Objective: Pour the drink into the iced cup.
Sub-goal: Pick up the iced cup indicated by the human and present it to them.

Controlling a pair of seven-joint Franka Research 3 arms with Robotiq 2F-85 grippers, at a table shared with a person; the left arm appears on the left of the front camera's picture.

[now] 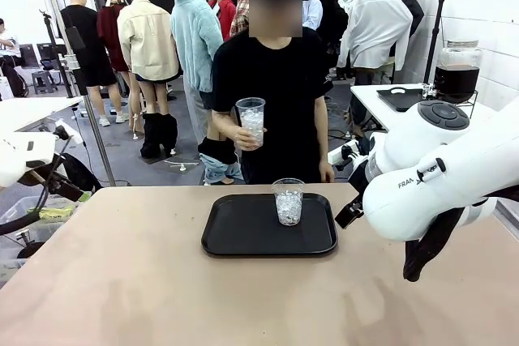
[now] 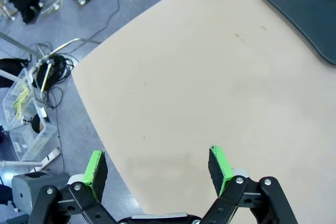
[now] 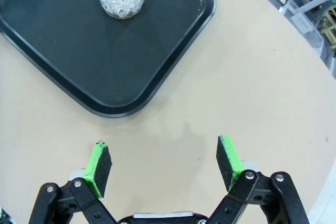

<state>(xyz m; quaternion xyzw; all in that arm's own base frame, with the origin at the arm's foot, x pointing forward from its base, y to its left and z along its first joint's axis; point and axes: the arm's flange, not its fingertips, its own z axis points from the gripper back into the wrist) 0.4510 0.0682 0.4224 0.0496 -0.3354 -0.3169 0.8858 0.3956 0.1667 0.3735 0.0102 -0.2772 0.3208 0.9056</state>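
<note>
left gripper and right gripper gaped wide, empty; iced cup stood on the tray (person held a second cup).

Bright, even room light fills all 3 views and seems to come from above, since the beige table shows only faint, diffuse shadows, such as the pale smudges low in both wrist views. The black tray carries a dull, patchy sheen rather than hard glare, and the ice in the cup glints white. The front view is sharp at its middle, while the white arm at its right edge looms large and slightly soft, and both wrist views bow the table's edge with wide-angle distortion.
</note>
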